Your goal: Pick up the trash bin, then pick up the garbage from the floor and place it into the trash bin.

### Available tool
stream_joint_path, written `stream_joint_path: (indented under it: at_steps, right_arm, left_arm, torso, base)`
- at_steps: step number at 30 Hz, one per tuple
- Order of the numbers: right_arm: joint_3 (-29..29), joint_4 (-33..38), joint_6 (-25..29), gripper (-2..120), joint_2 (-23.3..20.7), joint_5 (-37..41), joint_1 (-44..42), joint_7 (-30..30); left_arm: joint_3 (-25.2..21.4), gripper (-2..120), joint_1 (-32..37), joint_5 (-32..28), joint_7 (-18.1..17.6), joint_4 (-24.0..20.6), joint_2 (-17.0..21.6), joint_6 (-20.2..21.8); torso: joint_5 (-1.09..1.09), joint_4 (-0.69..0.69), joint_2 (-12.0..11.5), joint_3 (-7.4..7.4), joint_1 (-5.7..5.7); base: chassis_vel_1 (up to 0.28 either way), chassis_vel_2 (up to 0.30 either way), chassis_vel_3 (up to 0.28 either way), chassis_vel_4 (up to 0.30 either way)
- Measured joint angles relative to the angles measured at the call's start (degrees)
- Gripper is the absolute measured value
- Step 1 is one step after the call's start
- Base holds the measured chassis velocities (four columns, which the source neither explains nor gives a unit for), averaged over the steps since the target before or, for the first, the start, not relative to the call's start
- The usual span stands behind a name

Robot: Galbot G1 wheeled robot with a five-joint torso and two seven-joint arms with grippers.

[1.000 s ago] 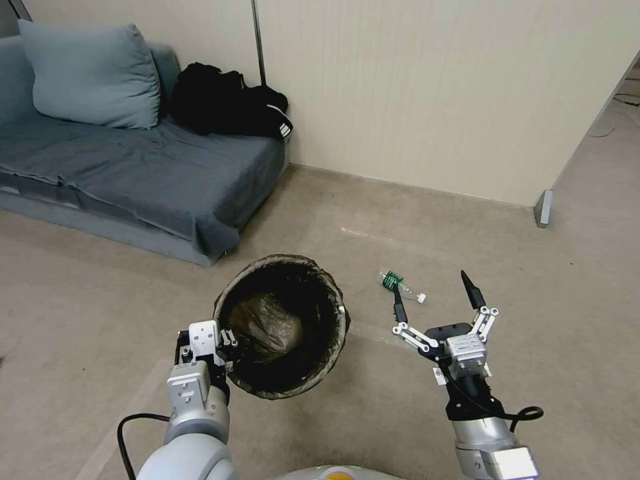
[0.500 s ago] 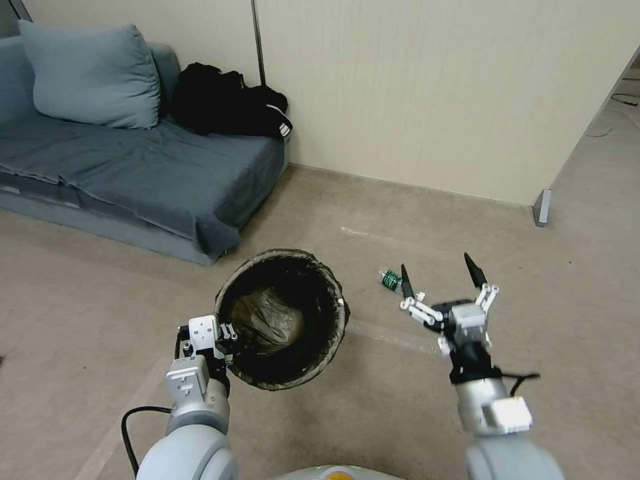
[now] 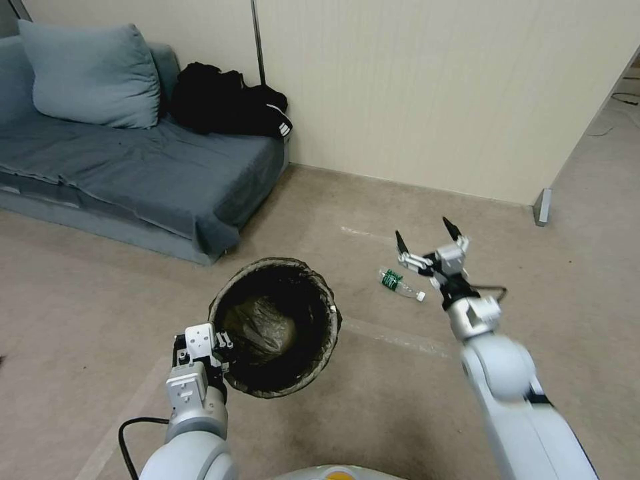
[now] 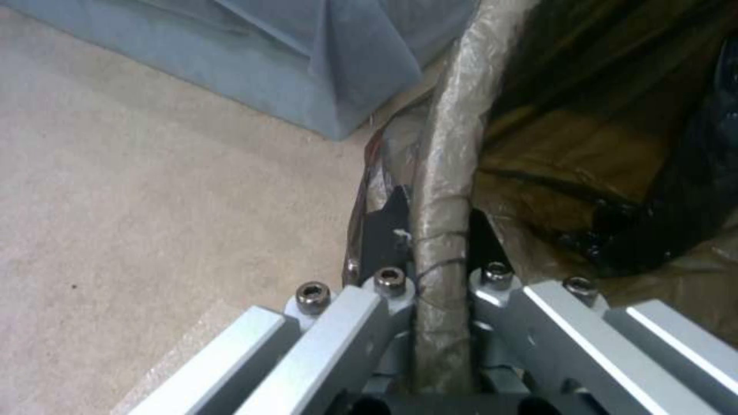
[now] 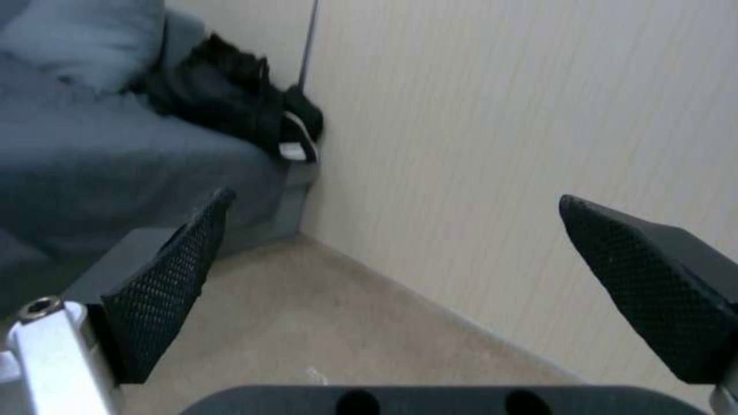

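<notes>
Reaching for floor litter: right gripper (image 3: 427,235) spread wide, hovering just beyond the bottle (image 3: 401,283) lying below it; left gripper (image 3: 220,347) pinching the trash bin (image 3: 267,393) rim, bin held beside it; next move likely needs descent and alignment over the bottle.

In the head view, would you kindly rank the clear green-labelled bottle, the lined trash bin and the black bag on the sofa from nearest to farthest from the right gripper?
From the open right gripper:
1. Clear green-labelled bottle, on the floor just beside it.
2. Trash bin with dark liner, to its left, rim held by the left gripper.
3. Black bag, on the sofa's far end by the wall.
</notes>
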Motion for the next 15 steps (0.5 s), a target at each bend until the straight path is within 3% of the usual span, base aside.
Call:
stream_joint_path:
  at_steps: [4,11,15]
  right_arm:
    - [-3.89,-15.85,-0.72,100,-0.73,-0.56,11.86,-1.37]
    - [-6.77,-27.68,-0.12,100,-0.53,-2.42,19.60,-4.06]
    - [-8.10,-39.30,0.74,100,0.23,-5.08,25.75,-6.76]
  left_arm:
    - [0.53,0,0.45,1.14,0.00,0.01,-0.93,-0.07]
    - [0.86,0,0.99,1.80,0.01,0.00,-1.21,-0.08]
    - [0.97,0,1.57,2.30,0.00,-0.19,-1.37,-0.18]
  torso:
    - [0.01,-0.01,0.00,0.00,0.00]
    - [0.01,0.01,0.00,0.00,0.00]
    - [0.00,0.00,0.00,0.00,0.00]
  base:
    - [0.000,0.000,0.000,0.000]
    - [0.000,0.000,0.000,0.000]
    - [0.000,0.000,0.000,0.000]
